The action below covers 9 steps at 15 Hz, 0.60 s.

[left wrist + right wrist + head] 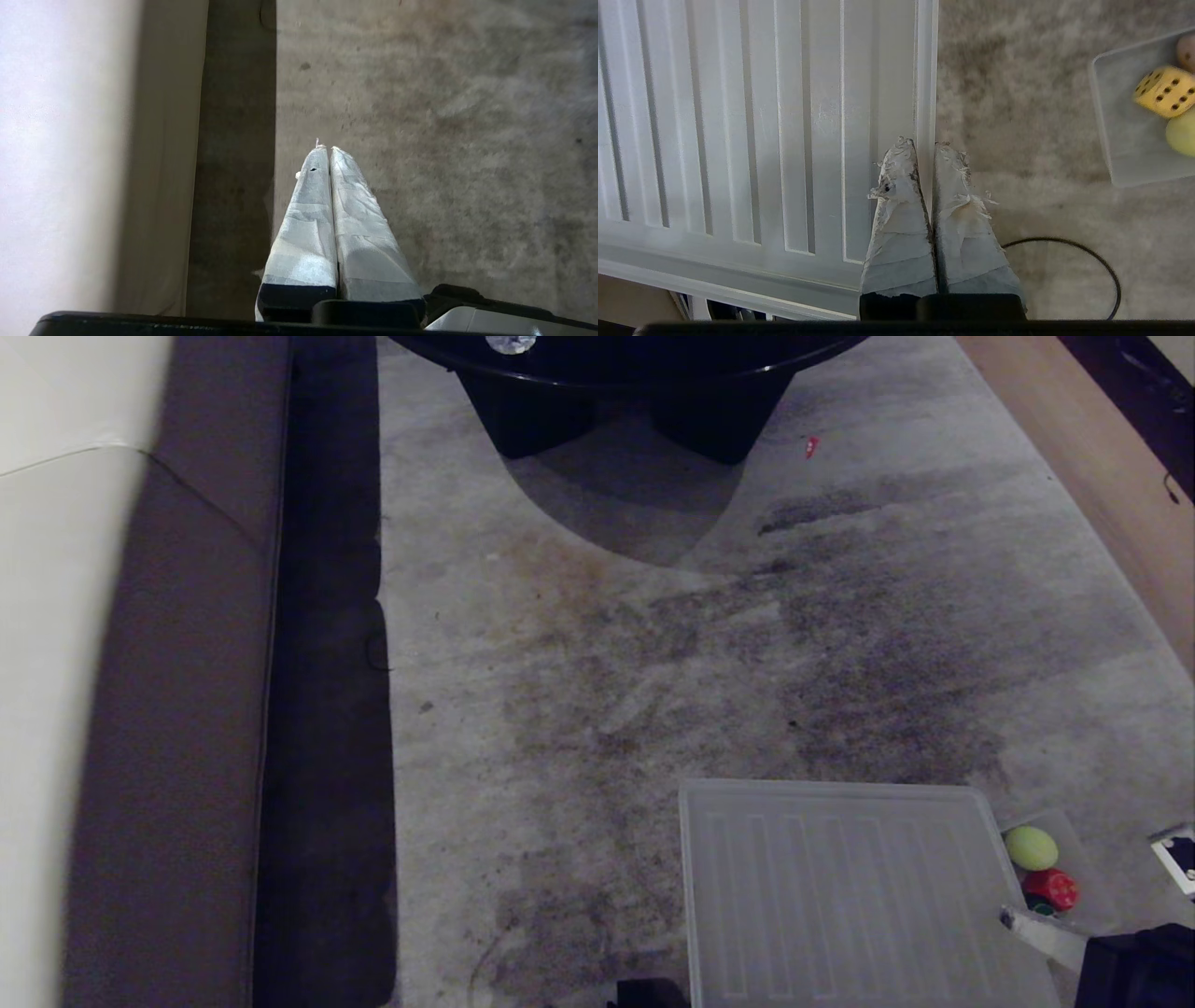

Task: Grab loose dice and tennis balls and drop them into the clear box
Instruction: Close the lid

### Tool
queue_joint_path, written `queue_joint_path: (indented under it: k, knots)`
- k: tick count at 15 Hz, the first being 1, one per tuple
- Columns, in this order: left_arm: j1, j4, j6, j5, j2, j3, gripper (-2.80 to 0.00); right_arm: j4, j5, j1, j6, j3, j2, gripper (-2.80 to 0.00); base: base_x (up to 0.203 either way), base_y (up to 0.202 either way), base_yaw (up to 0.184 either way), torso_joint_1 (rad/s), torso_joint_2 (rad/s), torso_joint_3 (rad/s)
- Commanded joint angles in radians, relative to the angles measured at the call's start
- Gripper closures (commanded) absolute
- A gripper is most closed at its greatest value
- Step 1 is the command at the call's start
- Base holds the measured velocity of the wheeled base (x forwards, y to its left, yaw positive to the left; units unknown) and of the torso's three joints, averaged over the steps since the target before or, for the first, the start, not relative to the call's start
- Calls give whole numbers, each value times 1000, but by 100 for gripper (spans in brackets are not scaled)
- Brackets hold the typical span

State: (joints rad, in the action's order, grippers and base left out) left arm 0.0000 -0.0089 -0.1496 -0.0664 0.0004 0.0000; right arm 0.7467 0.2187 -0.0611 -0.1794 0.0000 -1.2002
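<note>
I see both grippers closed and empty: the left gripper [326, 150] over bare carpet [597, 663], the right gripper [924, 142] at the ribbed lid's [840, 887] edge. The clear box [1104, 121], right of the lid, holds one yellow die [1163, 90], one red die [1053, 887], and one tennis ball [1031, 847], perhaps one more. I would scan the carpet slowly.

floor: grey stained carpet [597, 691] | on it: ribbed plastic lid [840, 887], clear box [1115, 140], black table [616, 392], black cable [1087, 261]
</note>
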Motion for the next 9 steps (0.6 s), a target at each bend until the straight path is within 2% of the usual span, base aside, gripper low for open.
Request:
queue_joint_path:
  k: [1, 6, 9]
  knots:
    - [0, 0, -1, -1, 0, 0, 0, 5, 1, 0, -2, 2, -7, 0, 0, 0, 0, 2, 3, -197]
    - [0, 0, -1, -1, 0, 0, 0, 3, -4, 0, -2, 9, 27, 0, 0, 0, 0, 4, 2, -197]
    - [0, 0, -1, 0, 0, 0, 0, -78, -9, 1, -30, 9, 104, 0, 0, 0, 0, 3, 3, -112]
